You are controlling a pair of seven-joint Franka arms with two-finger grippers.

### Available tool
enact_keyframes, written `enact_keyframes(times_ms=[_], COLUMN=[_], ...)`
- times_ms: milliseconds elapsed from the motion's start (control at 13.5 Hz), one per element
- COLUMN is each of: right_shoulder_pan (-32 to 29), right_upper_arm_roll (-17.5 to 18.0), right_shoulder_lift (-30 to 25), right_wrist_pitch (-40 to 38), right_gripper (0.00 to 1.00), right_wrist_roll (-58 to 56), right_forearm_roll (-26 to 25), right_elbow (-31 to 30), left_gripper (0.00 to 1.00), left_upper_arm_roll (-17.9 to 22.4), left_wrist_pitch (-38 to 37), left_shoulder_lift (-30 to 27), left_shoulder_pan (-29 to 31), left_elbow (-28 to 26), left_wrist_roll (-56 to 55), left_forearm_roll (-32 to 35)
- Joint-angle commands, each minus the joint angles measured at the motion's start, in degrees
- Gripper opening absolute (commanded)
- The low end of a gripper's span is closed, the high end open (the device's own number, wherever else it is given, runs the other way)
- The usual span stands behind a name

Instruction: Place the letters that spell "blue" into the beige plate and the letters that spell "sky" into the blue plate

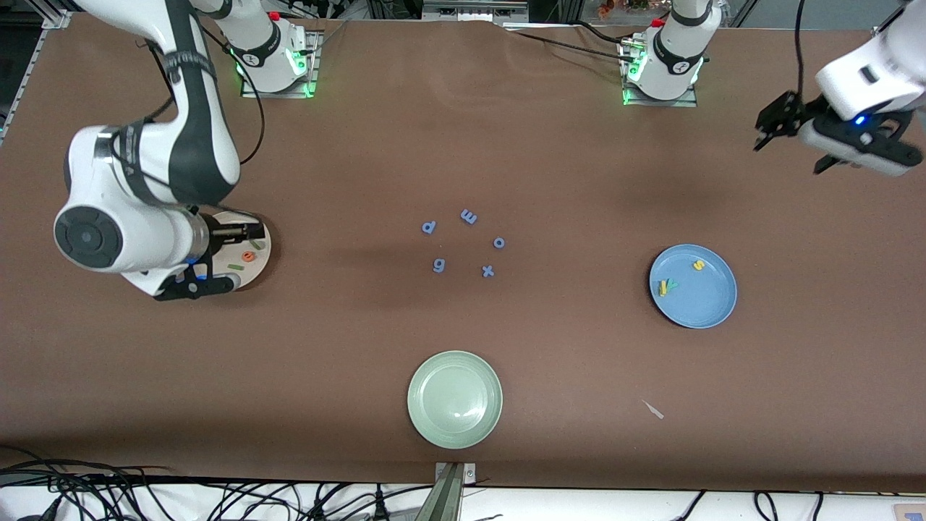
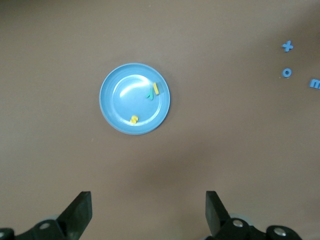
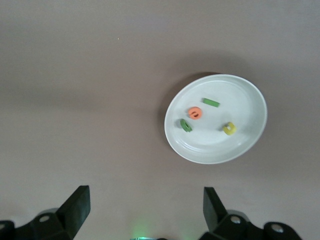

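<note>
All four "blue" letters [image 3: 206,115] lay in the beige plate [image 3: 250,95], the "sky" letters [image 2: 145,102] in the blue plate [image 2: 112,107]. Both the right gripper [image 3: 142,210], over the beige plate, and the left gripper [image 2: 148,212], well off it, had jaws apart; retracting straight up seemed wisest.

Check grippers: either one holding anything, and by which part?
Nothing held. Left gripper open above the table near the blue plate; right gripper open over the beige plate.

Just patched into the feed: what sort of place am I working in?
Most likely a robotics lab bench, not a home: a brown-covered table with two arm bases bolted along its edge, loose cables, and foam letters sorted into the beige plate and blue plate.
</note>
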Motion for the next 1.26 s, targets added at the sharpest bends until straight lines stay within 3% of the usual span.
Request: enact_keyframes(times_ms=[0, 149, 372, 594, 1189], right_shoulder_pan=[-7.14, -9.0, -10.59, -12.35, -12.61], right_upper_arm_roll=[7.55, 9.06, 9.24, 9.15, 8.54], right_shoulder_lift=[-13.12, -18.41, -23.52, -24.4, -25.29], right_wrist_pitch=[2.78, 1.03, -7.31, -9.79, -6.54], right_gripper=[1.0, 1.0, 1.0, 1.0, 1.0], right_wrist_roll=[1.49, 1.22, 1.65, 1.22, 2.45], right_forearm_roll=[-3.43, -3.52, -4.22, -7.81, -8.61], right_elbow=[-11.12, -13.34, -10.54, -6.32, -6.4], left_gripper=[1.0, 1.0, 1.0, 1.0, 1.0], left_upper_arm_roll=[0.11, 0.99, 1.26, 1.43, 0.99], left_wrist_pitch=[-7.53, -8.25, -9.3, -12.2, -12.29], left_shoulder_lift=[2.59, 2.86, 3.9, 8.55, 9.01], left_shoulder_pan=[-1.62, -1.62, -2.68, -3.73, -3.73], left_elbow=[8.01, 8.47, 10.13, 16.18, 16.38], left_wrist_roll=[-8.13, -14.81, -16.42, -17.92, -17.92], left_forearm_roll=[1.88, 1.27, 1.18, 1.26, 1.26])
